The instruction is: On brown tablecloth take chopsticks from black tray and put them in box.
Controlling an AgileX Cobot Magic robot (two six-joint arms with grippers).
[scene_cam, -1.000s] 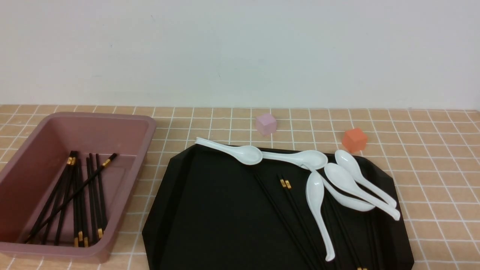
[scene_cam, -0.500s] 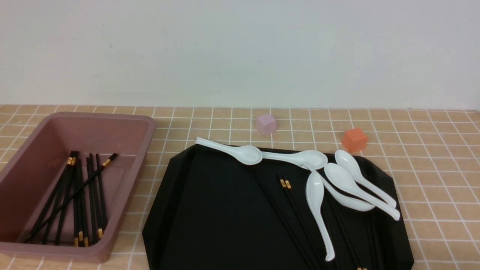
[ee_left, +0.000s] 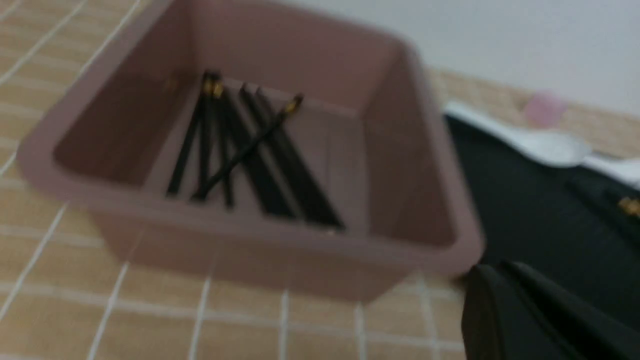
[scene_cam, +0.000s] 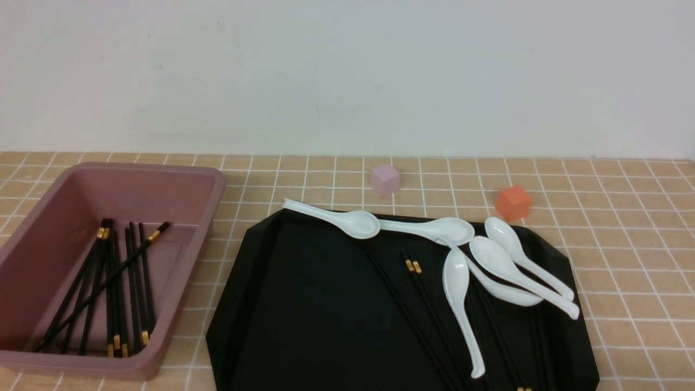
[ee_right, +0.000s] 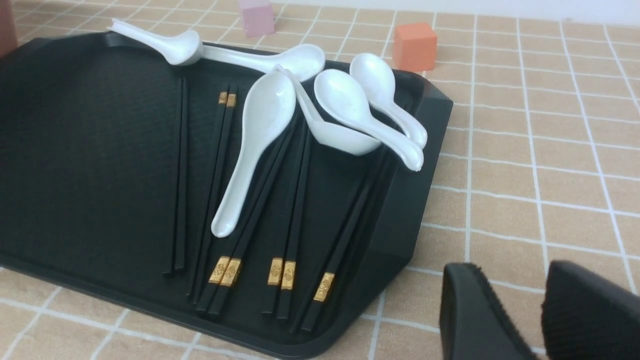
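- On the brown tablecloth point(scene_cam: 624, 260), a tan-orange cloth ruled into small squares by thin white lines, the box point(scene_cam: 214, 190) sits on the robot's left and the black tray point(scene_cam: 304, 304) just beside it on the right, a narrow strip of cloth between them.
- In the box lies a bundle of chopsticks point(scene_cam: 111, 288): most run roughly lengthwise along the floor, and one lies slanted across the others with its gold band toward the far wall.
- On the black tray more chopsticks point(ee_right: 287, 225) remain, black on black and hard to make out in the front view; the right wrist view shows them lying roughly parallel, several with gold bands at the near rim and one pair with bands at the far end.
- Six white spoons point(scene_cam: 461, 293) lie over the far and right part of the tray; some rest on top of the chopsticks, and one handle pokes out past the tray's far left rim.
- A pink cube point(scene_cam: 385, 180) and an orange cube point(scene_cam: 513, 202) stand on the cloth beyond the tray, apart from each other and from it.
- The left gripper point(ee_left: 505, 270) hangs just outside the near corner of the box, fingers pressed together with nothing between them; that view is blurred.
- The right gripper point(ee_right: 542, 280) hangs over bare cloth beyond the tray's near right corner, fingers parted by a small gap, empty.
- Neither arm appears in the front view.
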